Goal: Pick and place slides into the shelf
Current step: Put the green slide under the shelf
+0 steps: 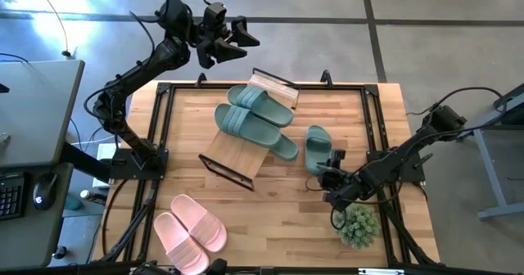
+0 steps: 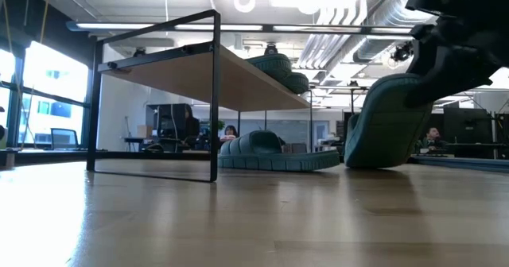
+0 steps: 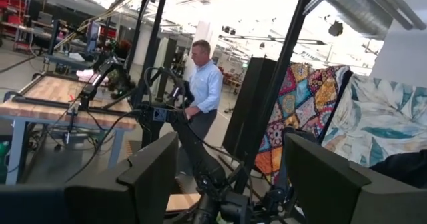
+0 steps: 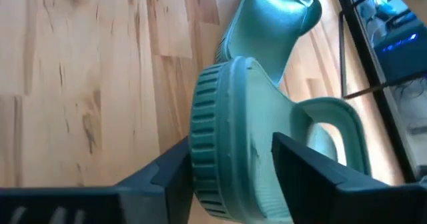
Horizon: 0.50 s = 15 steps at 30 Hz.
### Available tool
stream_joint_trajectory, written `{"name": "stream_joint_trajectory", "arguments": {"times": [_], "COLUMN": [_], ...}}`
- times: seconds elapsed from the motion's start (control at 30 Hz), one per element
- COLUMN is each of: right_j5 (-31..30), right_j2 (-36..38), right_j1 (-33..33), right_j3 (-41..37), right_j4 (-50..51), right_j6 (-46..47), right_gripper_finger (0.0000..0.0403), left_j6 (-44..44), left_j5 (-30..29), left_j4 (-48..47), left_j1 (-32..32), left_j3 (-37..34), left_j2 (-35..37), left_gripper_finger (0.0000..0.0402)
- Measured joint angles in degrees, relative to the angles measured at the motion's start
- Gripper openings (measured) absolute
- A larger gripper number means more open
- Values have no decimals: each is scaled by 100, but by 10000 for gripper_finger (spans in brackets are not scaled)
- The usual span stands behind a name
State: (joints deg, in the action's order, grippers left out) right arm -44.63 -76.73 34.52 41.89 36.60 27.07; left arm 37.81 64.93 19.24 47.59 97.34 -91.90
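Note:
The shelf (image 1: 237, 148) stands mid-table, with two sage green slides (image 1: 254, 111) lying on its bamboo top and a third green slide (image 1: 284, 148) on the table at its right end. A fourth green slide (image 1: 317, 146) is in my right gripper (image 1: 332, 171), which is shut on it right of the shelf. The pale pink pair (image 1: 190, 230) lies by the near-left corner. My left gripper (image 1: 237, 36) hangs open, raised beyond the table's far edge, touching nothing. My right gripper pinches the green slide's heel end between its two fingers. One finger (image 4: 167, 177) is on the ribbed sole side and the other finger (image 4: 313, 171) on the footbed side. The slide is tilted, its held end raised and its far end (image 2: 374, 164) on the table.
A small potted plant (image 1: 358, 226) stands close by the right arm, near the table's near-right corner. A black frame (image 1: 368, 115) borders the tabletop. Bare wood lies between the shelf and the pink pair. A person (image 3: 203, 84) stands in the room beyond.

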Motion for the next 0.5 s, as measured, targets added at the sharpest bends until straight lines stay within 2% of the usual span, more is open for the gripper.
{"name": "stream_joint_trajectory", "arguments": {"times": [0.13,0.5], "right_j5": [35,82], "right_j2": [32,76], "right_j1": [0,22], "right_j3": [1,4], "right_j4": [-143,-252], "right_j6": [386,702], "right_gripper_finger": [209,275], "left_j6": [-37,-9], "left_j5": [2,4], "left_j4": [-151,-168], "left_j1": [0,0], "left_j3": [0,0], "left_j2": [0,0], "left_gripper_finger": [253,253]}}
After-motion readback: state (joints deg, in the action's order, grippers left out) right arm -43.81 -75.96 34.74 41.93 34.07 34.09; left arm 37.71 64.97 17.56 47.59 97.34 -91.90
